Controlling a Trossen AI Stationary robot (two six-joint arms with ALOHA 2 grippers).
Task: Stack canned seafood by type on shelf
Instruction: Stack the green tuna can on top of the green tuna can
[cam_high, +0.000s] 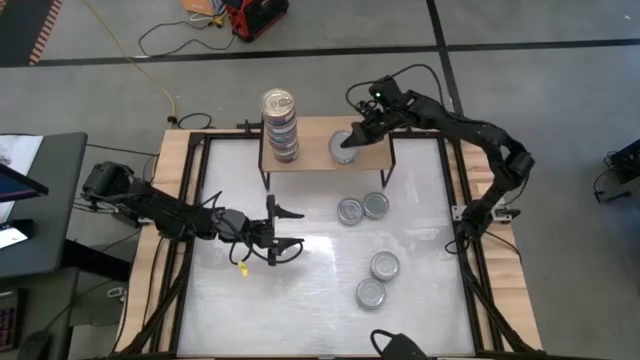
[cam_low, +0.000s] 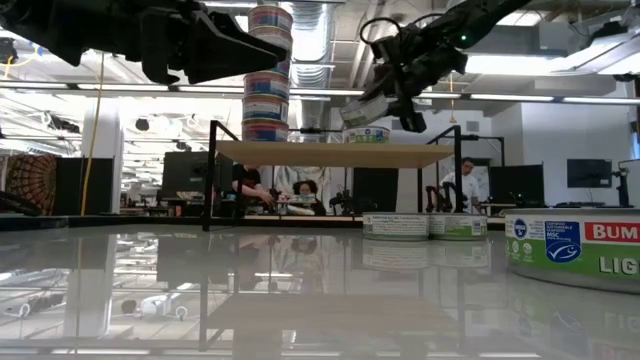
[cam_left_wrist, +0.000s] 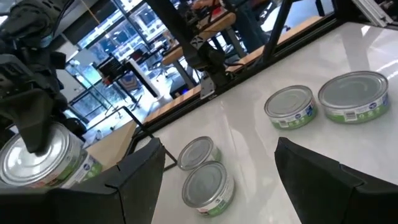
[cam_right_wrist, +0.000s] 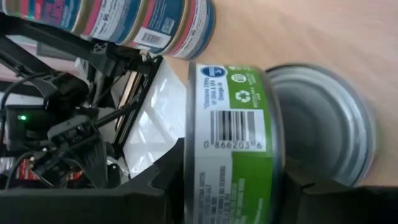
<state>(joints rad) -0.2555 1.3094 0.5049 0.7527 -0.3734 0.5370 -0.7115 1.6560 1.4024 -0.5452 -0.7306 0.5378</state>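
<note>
The shelf (cam_high: 320, 162) stands at the table's far middle. A tall stack of pink-labelled tins (cam_high: 280, 122) rests on its left end. My right gripper (cam_high: 352, 138) is shut on a green-labelled tin (cam_right_wrist: 230, 137), tilted just above another green-labelled tin (cam_low: 368, 134) that sits on the shelf's right half. My left gripper (cam_high: 285, 232) hovers open and level over the table's middle left, pointing right at loose tins. Two of these (cam_high: 349, 211) (cam_high: 375, 205) lie side by side before the shelf. Two more (cam_high: 385, 266) (cam_high: 371, 293) lie nearer the front. My right gripper pinches the tin across its two flat faces, with one finger (cam_right_wrist: 155, 186) on one face and the other finger (cam_right_wrist: 323, 196) on the opposite face. It comes slanting down from the far right. The tin's side wall (cam_right_wrist: 231, 177) shows between the fingers. The tin (cam_low: 362, 108) hangs tilted over the lower tin's lid (cam_right_wrist: 323, 118); whether they touch I cannot tell.
The shelf stands on thin black legs (cam_high: 265, 178). A wooden frame (cam_high: 175, 200) rims the white table. One tin (cam_low: 575, 245) lies close to the low camera at the right. People sit in the room beyond (cam_low: 300, 190). Free tabletop lies in front of my left gripper.
</note>
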